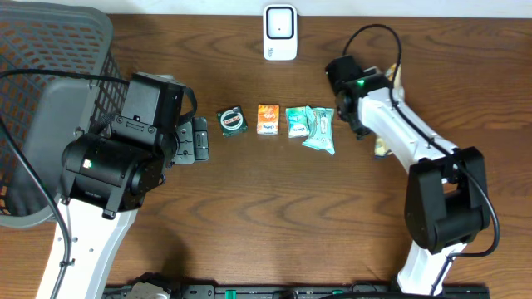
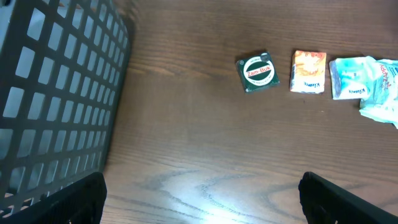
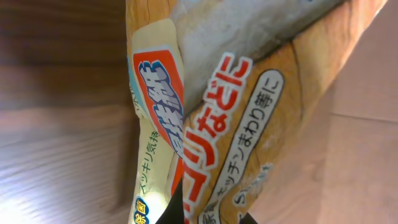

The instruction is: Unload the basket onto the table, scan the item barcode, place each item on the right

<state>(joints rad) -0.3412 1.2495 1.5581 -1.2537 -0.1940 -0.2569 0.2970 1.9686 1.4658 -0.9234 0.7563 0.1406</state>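
Packet (image 3: 249, 93) sits pinched between the right gripper's (image 3: 209, 218) closed jaws.

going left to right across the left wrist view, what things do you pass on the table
black mesh basket -> green Zam-Buk tin -> orange packet -> pale teal packet

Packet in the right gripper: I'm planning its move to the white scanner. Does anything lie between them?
Nothing visible does. Between the packet and the scanner the overhead view shows only bare table; the tin and small packs sit in a row beside that path.
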